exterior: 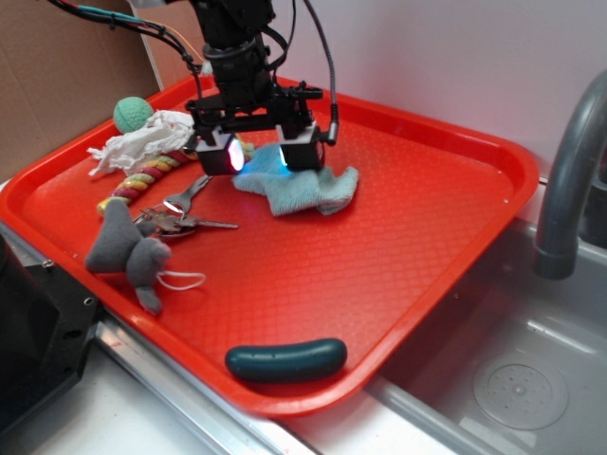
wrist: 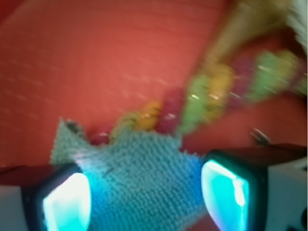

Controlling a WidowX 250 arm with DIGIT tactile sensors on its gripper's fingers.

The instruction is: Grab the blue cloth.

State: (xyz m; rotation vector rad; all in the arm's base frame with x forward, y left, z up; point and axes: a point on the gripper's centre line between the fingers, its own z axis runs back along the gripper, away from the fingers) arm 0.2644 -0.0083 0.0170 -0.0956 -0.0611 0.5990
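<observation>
The blue cloth (exterior: 308, 192) lies crumpled on the red tray (exterior: 417, 246), a little back of its middle. My gripper (exterior: 261, 156) hangs low over the cloth's left end, open, with a lit finger on each side. In the wrist view the cloth (wrist: 144, 178) fills the space between the two glowing pads (wrist: 67, 202), and the gripper (wrist: 147, 197) stands wide. The frames do not show whether the pads touch the fabric.
Left of the cloth lie a white stringy rag (exterior: 142, 142), a green ball (exterior: 133, 112), a coloured rope (exterior: 142, 180), keys (exterior: 185, 226) and a grey plush toy (exterior: 128, 251). A dark green oblong piece (exterior: 285, 360) lies by the tray's front rim. A faucet (exterior: 569, 180) and sink stand right.
</observation>
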